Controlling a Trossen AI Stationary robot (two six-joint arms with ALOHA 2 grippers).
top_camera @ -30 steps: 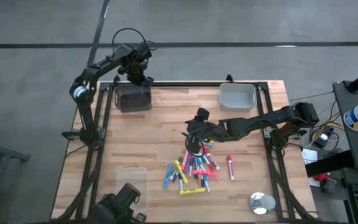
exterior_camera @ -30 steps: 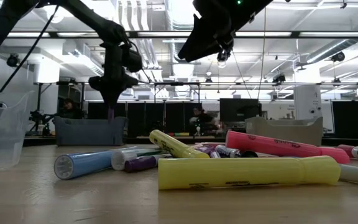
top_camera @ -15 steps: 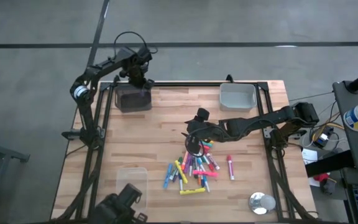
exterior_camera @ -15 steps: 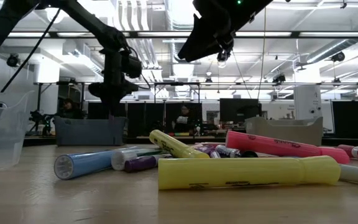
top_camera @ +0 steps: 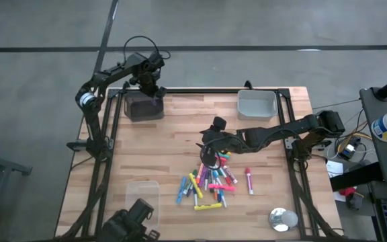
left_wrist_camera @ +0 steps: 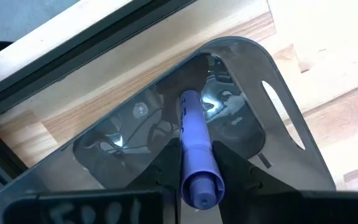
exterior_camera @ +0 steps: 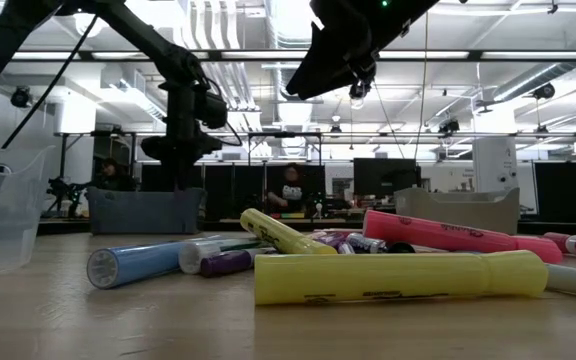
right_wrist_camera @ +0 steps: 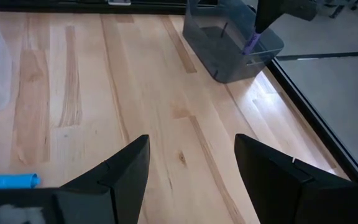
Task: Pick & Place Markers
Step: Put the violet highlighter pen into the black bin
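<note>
Fingers of the left gripper pinch a purple marker and hold it nose-down over the dark bin at the tabletop's far left corner — the drop is the step in hand. Judged from the wrist view, the tip already hangs inside the bin's rim, so the clean way is to part the fingers only a little, let the pen fall straight, and lift clear without nudging the bin's wall. A tilt at release could send the pen against the rim and out onto the wood.

Right gripper hovers above the pile with its fingers spread wide and nothing between them. The rest of the markers lie loosely heaped near the tabletop's middle — pink, yellow, blue and green among them — with one red pen lying apart to the right of the pile.

Pale wooden planks make up the surface, framed in black rails. A grey tray sits at the far right corner, a clear tub near the front left, a round shiny object front right. Beyond lies a workshop hall with bright ceiling lights, where a person shows in the distance.
</note>
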